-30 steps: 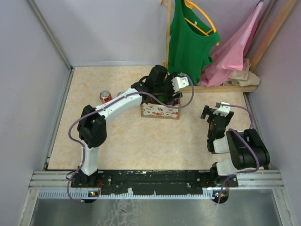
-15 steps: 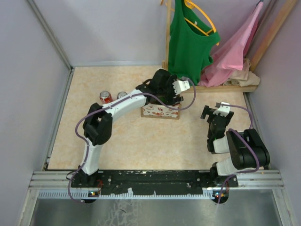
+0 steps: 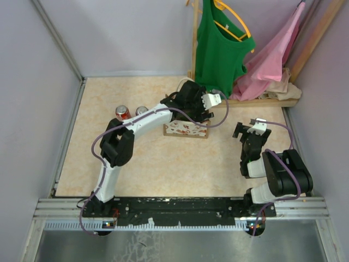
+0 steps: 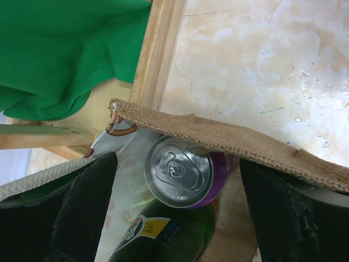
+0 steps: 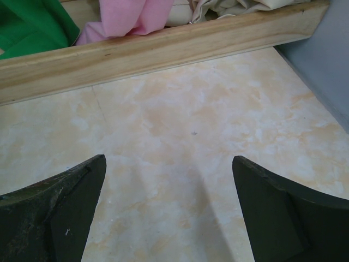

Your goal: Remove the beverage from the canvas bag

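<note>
The canvas bag (image 3: 185,129), cream with a red print, stands mid-table. In the left wrist view its burlap rim (image 4: 240,146) crosses the frame. Inside it stand a purple can (image 4: 180,172) with a silver top and a dark green bottle (image 4: 163,232) with a yellow label. My left gripper (image 3: 197,112) hangs over the bag's mouth, open, its fingers (image 4: 65,213) on either side of the can and not touching it (image 4: 177,218). My right gripper (image 3: 248,131) is open and empty over bare table at the right (image 5: 169,218).
Two cans (image 3: 122,112) stand on the table left of the bag. A wooden rack (image 3: 256,102) holds a green top (image 3: 221,49) and a pink garment (image 3: 272,57) just behind the bag. The rack's base board (image 5: 163,52) lies ahead of my right gripper. Grey walls enclose the table.
My left arm has come down, lowering its gripper over the bag's mouth. The right arm has not moved.
</note>
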Available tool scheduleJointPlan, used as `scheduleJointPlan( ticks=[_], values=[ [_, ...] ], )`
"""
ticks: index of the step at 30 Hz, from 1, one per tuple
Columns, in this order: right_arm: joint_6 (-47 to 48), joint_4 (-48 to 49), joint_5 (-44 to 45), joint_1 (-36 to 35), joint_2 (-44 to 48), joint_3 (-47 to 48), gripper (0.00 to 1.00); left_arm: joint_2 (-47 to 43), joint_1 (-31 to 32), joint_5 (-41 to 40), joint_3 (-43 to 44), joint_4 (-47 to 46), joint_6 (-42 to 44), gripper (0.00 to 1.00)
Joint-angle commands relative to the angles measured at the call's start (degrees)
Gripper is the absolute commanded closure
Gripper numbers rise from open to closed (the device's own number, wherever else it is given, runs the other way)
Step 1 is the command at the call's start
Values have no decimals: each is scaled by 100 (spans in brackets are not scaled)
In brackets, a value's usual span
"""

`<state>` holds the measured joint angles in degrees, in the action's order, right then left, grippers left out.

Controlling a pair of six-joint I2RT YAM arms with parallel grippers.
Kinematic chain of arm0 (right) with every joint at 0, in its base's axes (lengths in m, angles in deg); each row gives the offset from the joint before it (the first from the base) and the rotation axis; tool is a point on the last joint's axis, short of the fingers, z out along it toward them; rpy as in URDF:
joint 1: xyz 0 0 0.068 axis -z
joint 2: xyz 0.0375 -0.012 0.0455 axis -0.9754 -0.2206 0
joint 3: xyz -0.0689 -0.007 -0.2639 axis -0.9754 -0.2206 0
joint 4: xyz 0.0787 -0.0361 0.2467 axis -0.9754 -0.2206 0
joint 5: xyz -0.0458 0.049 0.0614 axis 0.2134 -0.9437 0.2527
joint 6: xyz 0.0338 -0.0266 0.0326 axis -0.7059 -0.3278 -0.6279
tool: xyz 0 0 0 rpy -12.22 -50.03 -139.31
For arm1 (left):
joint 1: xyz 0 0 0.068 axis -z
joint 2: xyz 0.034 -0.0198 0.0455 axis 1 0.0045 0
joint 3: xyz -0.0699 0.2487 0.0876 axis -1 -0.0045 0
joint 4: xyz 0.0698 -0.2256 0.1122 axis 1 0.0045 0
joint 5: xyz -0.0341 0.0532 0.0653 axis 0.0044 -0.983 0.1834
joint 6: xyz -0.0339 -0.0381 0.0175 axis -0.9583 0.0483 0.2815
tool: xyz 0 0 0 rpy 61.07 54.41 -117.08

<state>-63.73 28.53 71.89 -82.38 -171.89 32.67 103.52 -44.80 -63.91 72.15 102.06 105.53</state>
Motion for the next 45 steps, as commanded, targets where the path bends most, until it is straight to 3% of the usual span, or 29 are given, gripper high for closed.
scheduleJointPlan(
  ticks=[1, 23, 31, 38, 45],
  values=[
    [2, 240, 19, 33, 47, 124, 1, 217, -14, -83, 194, 44, 52, 0],
    [9, 240, 23, 34, 47, 124, 1, 600, -13, -84, 180, 200, -10, 2],
    [2, 240, 23, 29, 47, 124, 1, 307, -19, 235, -157, -225, -206, 5],
    [2, 240, 23, 29, 47, 124, 1, 261, -15, 427, -214, -349, -319, 21],
    [2, 240, 18, 29, 47, 124, 1, 260, -13, 482, -214, -348, -379, 49]
  ],
)
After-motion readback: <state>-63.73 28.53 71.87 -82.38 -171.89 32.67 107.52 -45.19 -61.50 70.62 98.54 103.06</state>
